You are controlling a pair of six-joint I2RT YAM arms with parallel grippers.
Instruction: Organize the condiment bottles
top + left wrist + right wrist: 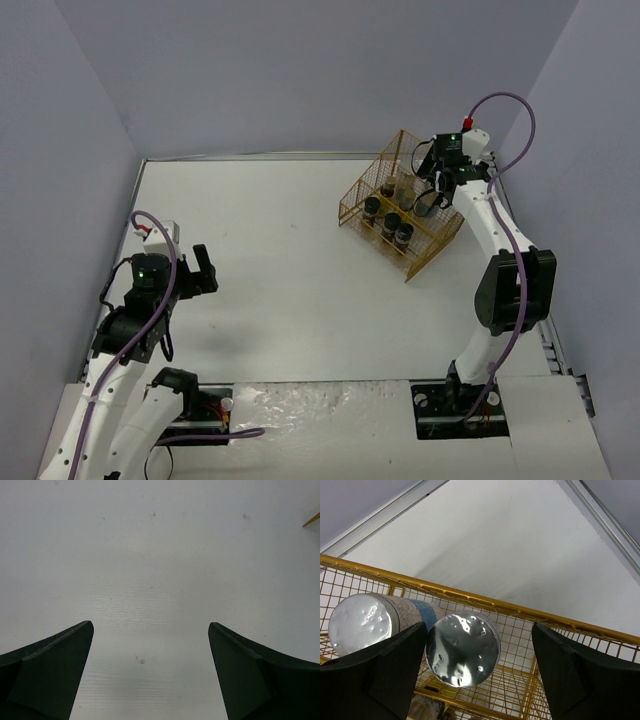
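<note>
Jars [463, 648]: sides mostly hidden under their own lids; one partly behind the right hand [479, 630].
Shape [427, 707] below the jars: dim, blurred, cut by the bottom edge; kind cannot be told.
Basket [470, 600]: cut off left, right and below at the right wrist.
Gold sliver [312, 520]: cut by the left wrist view's right edge; too little to identify.
Bottles [391, 222]: labels too small overhead; count unclear behind wire.
Left hand [150, 630]: fingers [45, 680] cut off below.

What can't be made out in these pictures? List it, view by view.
Top external: labels on the bottles in the gold wire basket are too small to read; the right gripper covers part of it.
Right wrist: the near silver-lidded jar shows only its lid, the second jar is partly behind a finger; everything lower is cut off by the bottom edge.
Left wrist: only the basket's gold tip enters at the right edge.
</note>
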